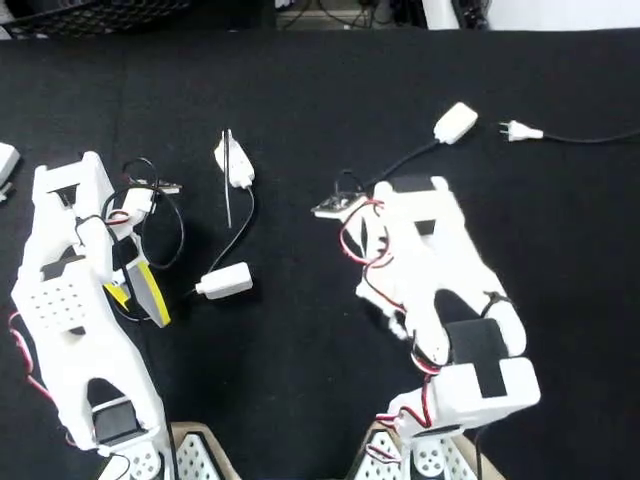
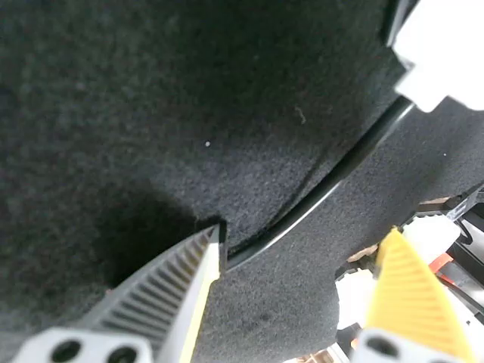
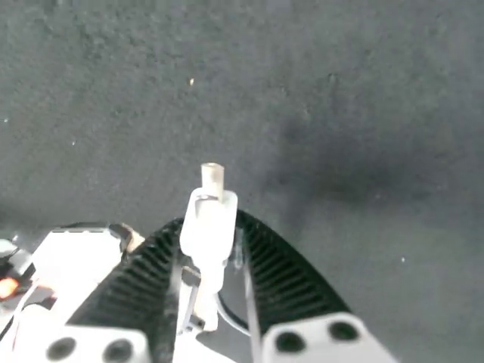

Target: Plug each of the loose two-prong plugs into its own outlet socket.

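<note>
A white socket block lies on the black cloth, and its black cable runs up to a white plug. My left gripper is open just left of that block, low over the cloth. The black cable passes between its grey and yellow fingers, and a corner of the socket block shows beyond them. My right gripper is shut on a white two-prong plug, prongs pointing outward. A second socket block sits at the far right, with a loose plug beside it.
A thin pale rod lies upright in the picture beside the plug at centre. A white object sits at the left edge. The loose plug's black cord trails off to the right. Bare black cloth lies between the two arms.
</note>
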`<state>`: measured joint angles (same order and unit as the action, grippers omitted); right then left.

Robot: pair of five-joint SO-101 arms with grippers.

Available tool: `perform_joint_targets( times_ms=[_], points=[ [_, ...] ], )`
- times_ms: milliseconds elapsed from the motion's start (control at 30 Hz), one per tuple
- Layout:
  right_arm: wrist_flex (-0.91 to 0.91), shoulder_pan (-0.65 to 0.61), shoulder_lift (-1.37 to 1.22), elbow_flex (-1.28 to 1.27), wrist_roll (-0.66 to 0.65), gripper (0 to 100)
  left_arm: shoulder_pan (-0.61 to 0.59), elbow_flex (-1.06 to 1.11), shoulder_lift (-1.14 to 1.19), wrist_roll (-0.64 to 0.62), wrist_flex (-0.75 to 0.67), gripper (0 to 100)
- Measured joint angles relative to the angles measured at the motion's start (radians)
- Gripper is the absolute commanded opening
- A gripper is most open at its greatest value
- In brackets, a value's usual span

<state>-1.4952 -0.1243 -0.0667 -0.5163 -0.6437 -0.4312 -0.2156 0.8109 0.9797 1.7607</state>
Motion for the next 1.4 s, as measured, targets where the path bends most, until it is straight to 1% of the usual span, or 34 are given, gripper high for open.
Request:
perform_joint_targets(
  times_ms=[100,167,267,367,467,567,700,767,933,1033,1167,1400],
  points=[
    [0.048,0.006,0.0,-0.031,0.0,16.5,0.0,0.0,0.0,0.0,0.0,34],
    [0.06,0.032,0.0,-0.032,0.0,22.4,0.0,0.0,0.0,0.0,0.0,34],
    [0.063,0.069,0.0,-0.032,-0.055,27.0,0.0,0.0,0.0,0.0,0.0,34],
    [0.064,0.112,0.0,-0.032,-0.138,27.3,0.0,0.0,0.0,0.0,0.0,34],
    [0.066,0.152,0.0,-0.032,-0.187,27.3,0.0,0.0,0.0,0.0,0.0,34],
    [0.066,0.189,0.0,-0.031,-0.203,27.3,0.0,0.0,0.0,0.0,0.0,34],
    [0.066,0.187,0.0,-0.032,-0.206,27.3,0.0,0.0,0.0,0.0,0.0,34],
    [0.066,0.167,0.0,-0.049,-0.206,27.3,0.0,0.0,0.0,0.0,0.0,34],
    [0.066,0.055,0.0,-0.083,-0.199,27.3,0.0,0.0,0.0,0.0,0.0,34],
    [0.084,0.006,0.0,-0.084,-0.141,27.3,0.0,0.0,0.0,0.0,0.0,34],
    [0.153,-0.009,0.0,-0.115,-0.087,27.3,0.0,0.0,0.005,0.0,0.0,34],
    [0.282,-0.029,0.041,-0.222,-0.078,27.3,0.0,0.0,0.005,0.0,0.0,34]
  ],
)
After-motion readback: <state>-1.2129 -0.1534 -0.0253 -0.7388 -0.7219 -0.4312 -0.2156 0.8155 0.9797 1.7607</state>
